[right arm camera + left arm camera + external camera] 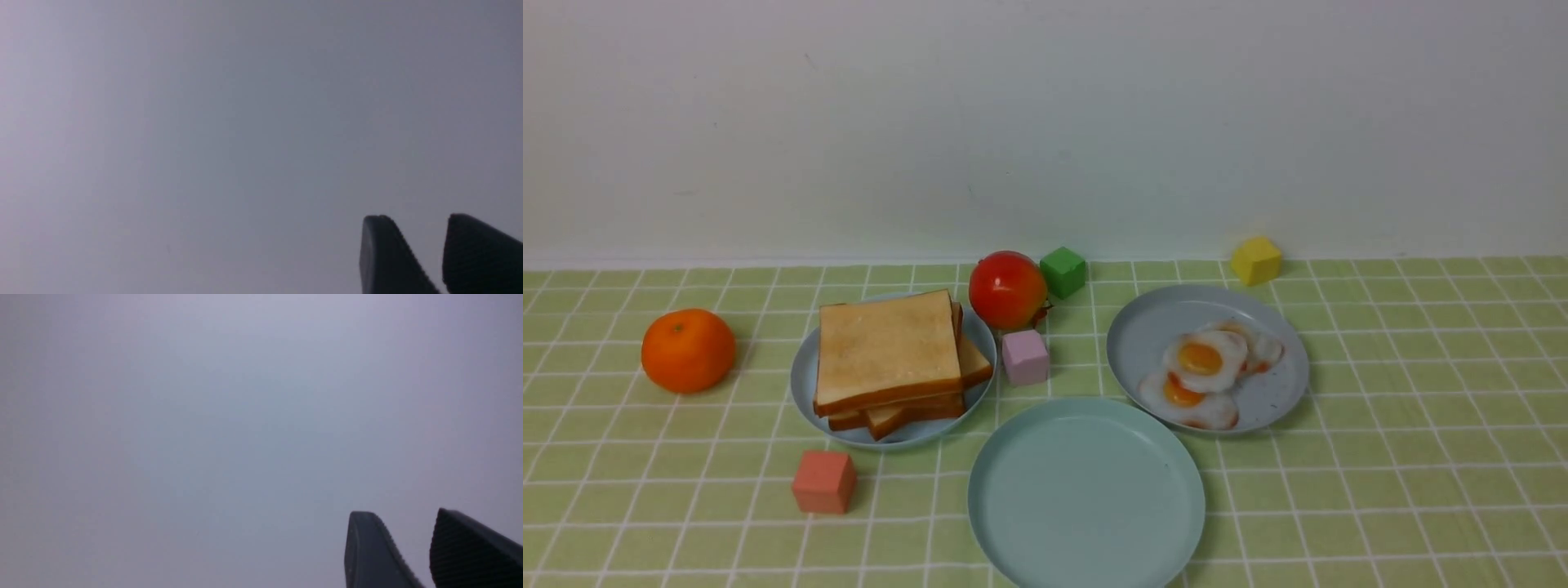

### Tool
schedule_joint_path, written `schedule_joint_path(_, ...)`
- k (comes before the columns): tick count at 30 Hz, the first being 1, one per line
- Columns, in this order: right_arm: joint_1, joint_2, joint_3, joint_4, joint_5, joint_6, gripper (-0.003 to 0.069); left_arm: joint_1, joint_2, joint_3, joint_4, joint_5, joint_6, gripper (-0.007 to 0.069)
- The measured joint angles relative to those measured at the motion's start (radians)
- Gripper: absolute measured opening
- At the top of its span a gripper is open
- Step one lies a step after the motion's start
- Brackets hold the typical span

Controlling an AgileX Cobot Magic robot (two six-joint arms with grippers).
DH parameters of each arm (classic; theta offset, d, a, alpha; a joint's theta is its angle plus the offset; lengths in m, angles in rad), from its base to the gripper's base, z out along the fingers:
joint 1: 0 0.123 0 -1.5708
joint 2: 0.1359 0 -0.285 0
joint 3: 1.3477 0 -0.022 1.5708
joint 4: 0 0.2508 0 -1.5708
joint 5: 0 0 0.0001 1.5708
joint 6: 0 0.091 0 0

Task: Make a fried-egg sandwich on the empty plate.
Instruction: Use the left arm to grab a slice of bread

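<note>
The empty plate, pale aqua-green, sits at the front centre of the checked cloth. No fried-egg sandwich is in view. An askew pile of toast slices rests on a grey-blue plate to its back left. Overlapping toy fried eggs lie on another grey-blue plate to the back right. Neither arm shows in the front view. My left gripper and right gripper each show two dark fingertips apart, with only a blank pale surface behind them and nothing between.
An orange lies far left. A red tomato, a green cube and a pink cube stand between the two back plates. A yellow cube sits near the wall, a salmon cube at front left.
</note>
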Motion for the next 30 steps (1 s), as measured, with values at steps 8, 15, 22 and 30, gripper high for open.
schedule_joint_path(8, 0.0, 0.333, -0.528, -0.013, 0.425, 0.005, 0.0239, 0.0, 0.398, -0.527, 0.014, 0.641, -0.232, 0.0238)
schedule_joint_path(15, 0.0, 0.588, -0.577, -0.064, 0.699, 0.005, 0.0239, 0.0, 0.755, -0.606, 0.03, 0.929, -0.27, 0.0238)
schedule_joint_path(22, 0.0, 0.761, -0.562, 0.046, 0.939, -0.01, 0.0239, 0.0, 1.061, -0.615, -0.155, 1.039, -0.161, 0.0238)
schedule_joint_path(30, 0.102, 0.841, -0.562, 0.295, 1.025, -0.34, 0.024, 0.04, 1.395, -0.814, -0.483, 1.113, 0.289, 0.0238)
